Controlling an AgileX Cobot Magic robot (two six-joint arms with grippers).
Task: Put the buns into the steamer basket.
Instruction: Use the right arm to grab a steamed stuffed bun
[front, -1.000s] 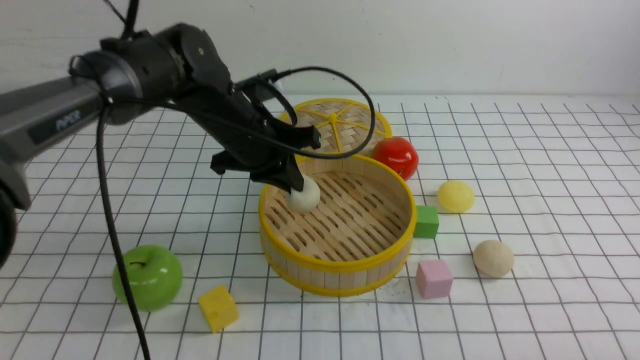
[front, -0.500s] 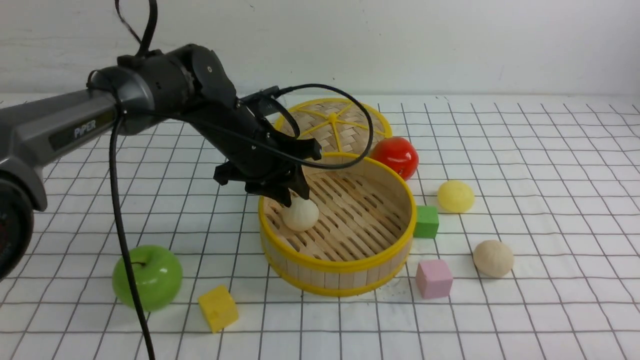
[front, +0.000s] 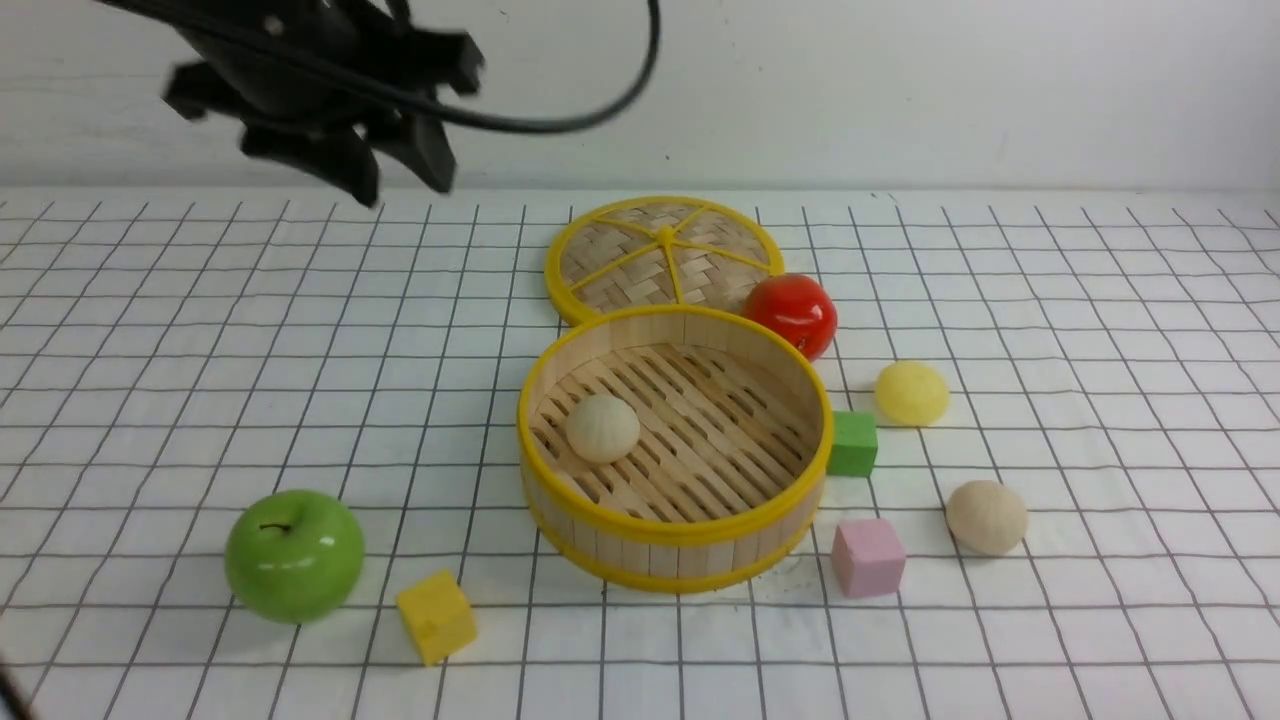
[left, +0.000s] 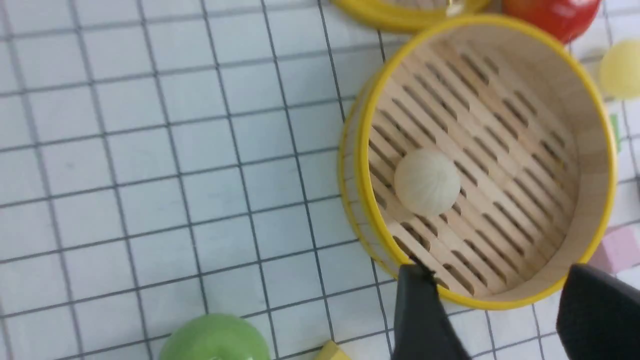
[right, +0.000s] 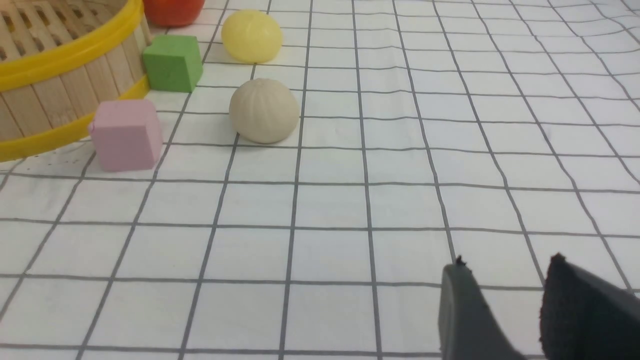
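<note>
The steamer basket (front: 680, 535) stands mid-table. One cream bun (front: 602, 427) lies free on its slatted floor, at the left side; the left wrist view shows that bun (left: 426, 181) inside the basket (left: 590, 150) too. A pale yellow bun (front: 911, 392) and a beige bun (front: 986, 516) sit on the cloth to the basket's right. My left gripper (front: 402, 185) hangs open and empty, high above the table at the back left, well clear of the basket. My right gripper (right: 506, 261) shows only in its wrist view, open and empty, low over the cloth, nearer than the beige bun (right: 264, 111).
The woven lid (front: 662, 255) lies flat behind the basket, with a red tomato (front: 792, 313) at its right. A green cube (front: 852, 443) and a pink cube (front: 868, 557) sit close to the basket's right side. A green apple (front: 293, 555) and a yellow cube (front: 436, 616) are front left.
My left gripper opened and let go of the cream bun, which now rests on the basket floor. The left arm then rose up and back to the left.
</note>
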